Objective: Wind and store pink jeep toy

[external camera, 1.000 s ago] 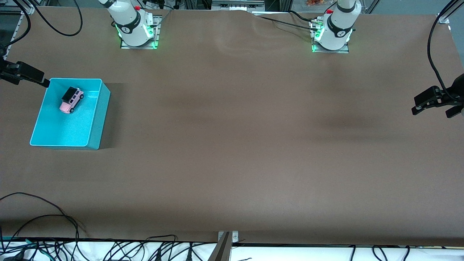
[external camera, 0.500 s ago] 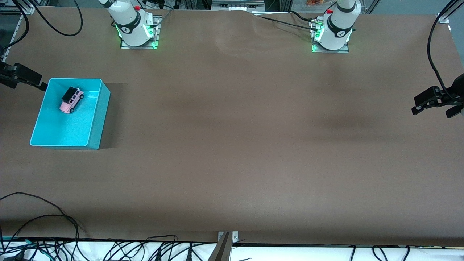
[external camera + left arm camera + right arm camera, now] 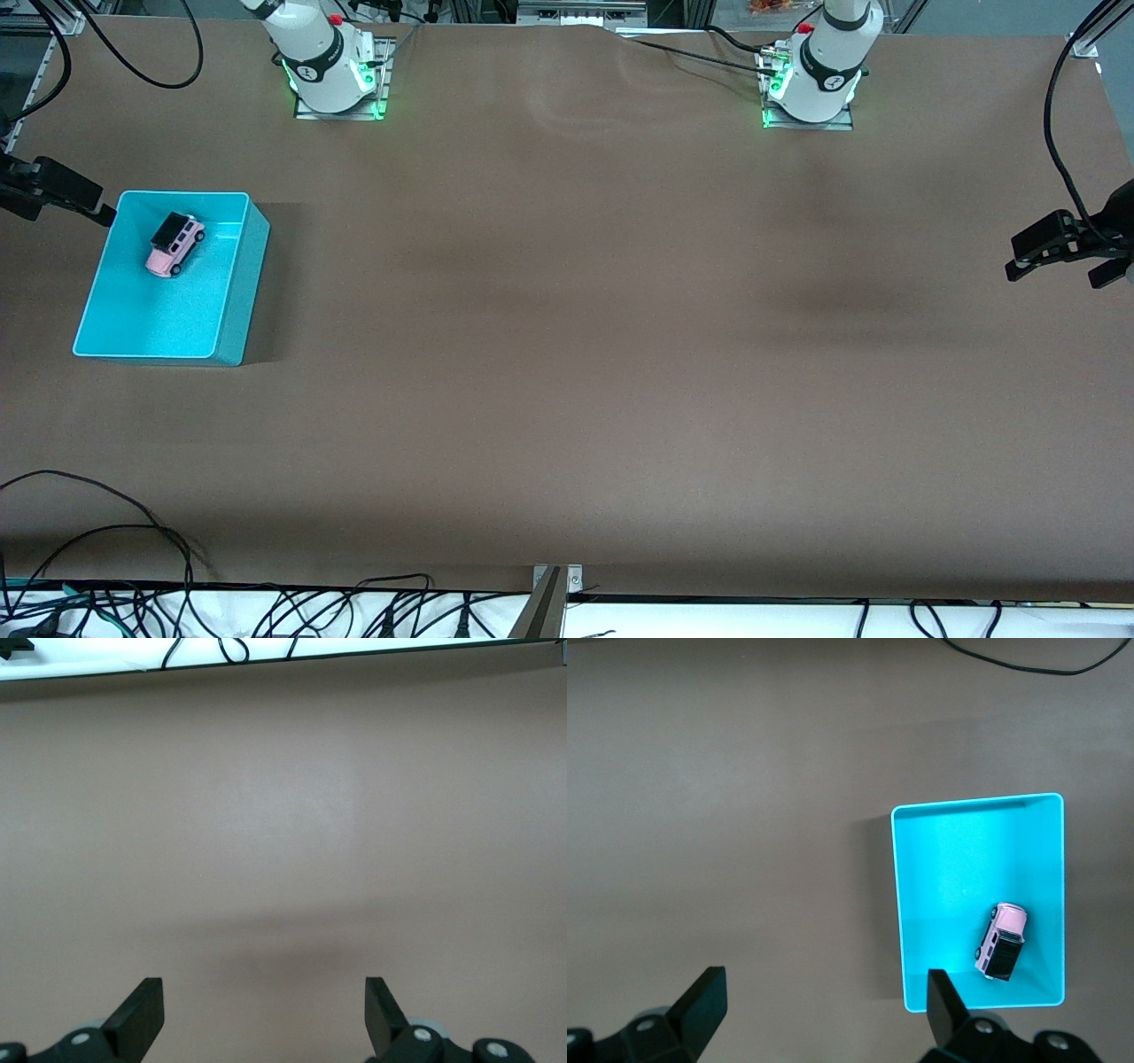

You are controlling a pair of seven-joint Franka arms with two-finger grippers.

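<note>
The jeep point(image 3: 175, 245) sits on its wheels inside the turquoise bin point(image 3: 237, 292), in the part of the bin farther from the front camera, at the right arm's end of the table point(image 3: 567, 354). The right gripper point(image 3: 84, 199) hangs just off the bin's corner, over bare table, fingers spread and holding nothing. The left gripper point(image 3: 1059, 252) waits over the left arm's end, jaws wide and empty

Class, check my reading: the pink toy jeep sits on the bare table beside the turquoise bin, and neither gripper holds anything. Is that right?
Not quite. The pink toy jeep sits inside the turquoise bin, not on the bare table beside it; the front view and the right wrist view both show this. The rest stands: neither gripper holds anything.
</note>
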